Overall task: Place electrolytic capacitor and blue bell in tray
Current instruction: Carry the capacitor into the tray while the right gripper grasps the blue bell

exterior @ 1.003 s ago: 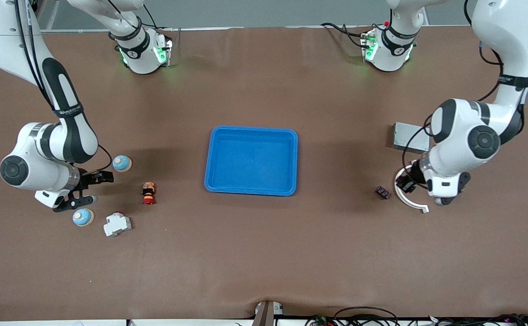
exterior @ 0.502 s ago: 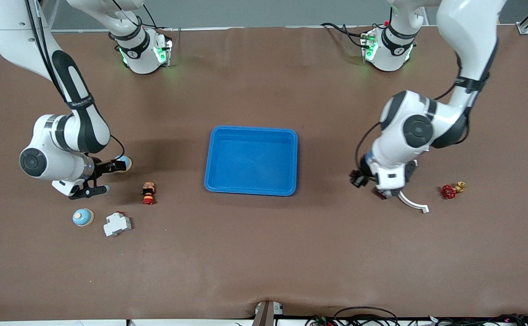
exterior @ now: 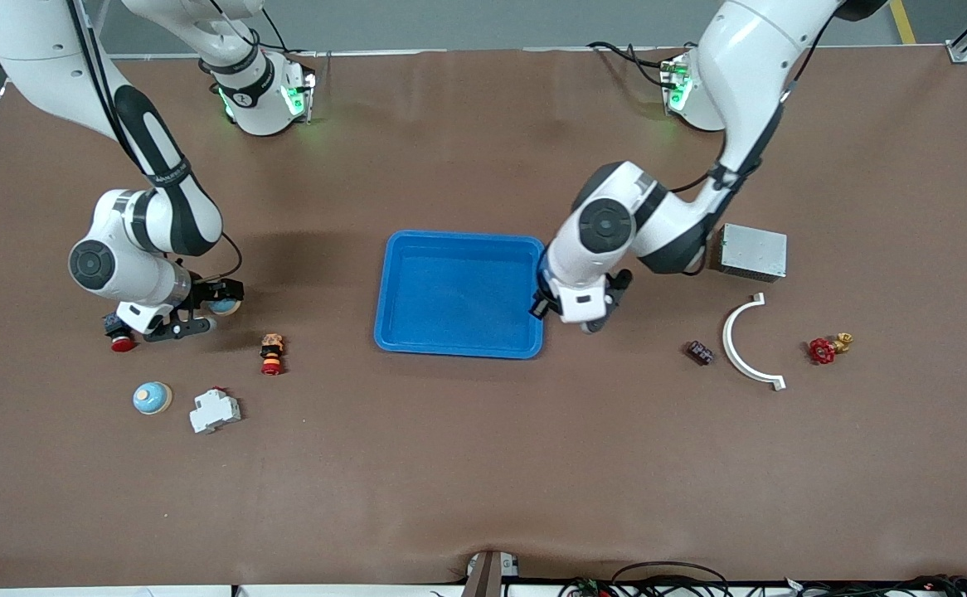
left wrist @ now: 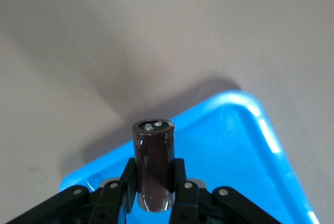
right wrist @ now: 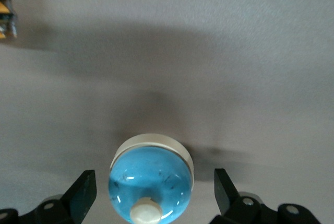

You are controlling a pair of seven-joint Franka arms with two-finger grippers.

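brown table top (exterior: 467, 464) fills your front view, with the blue tray (exterior: 460, 245) at its middle. from there the left gripper (exterior: 543, 305) is mostly hidden under its own wrist, over the tray's edge at the left arm's end. in its wrist view it clamps a dark capacitor (left wrist: 153, 164), long axis running out along the fingers, terminals pointing away. the right gripper (right wrist: 152, 192) is spread wide, a blue bell (right wrist: 151, 178) sitting dome-up between the fingers without touching them.
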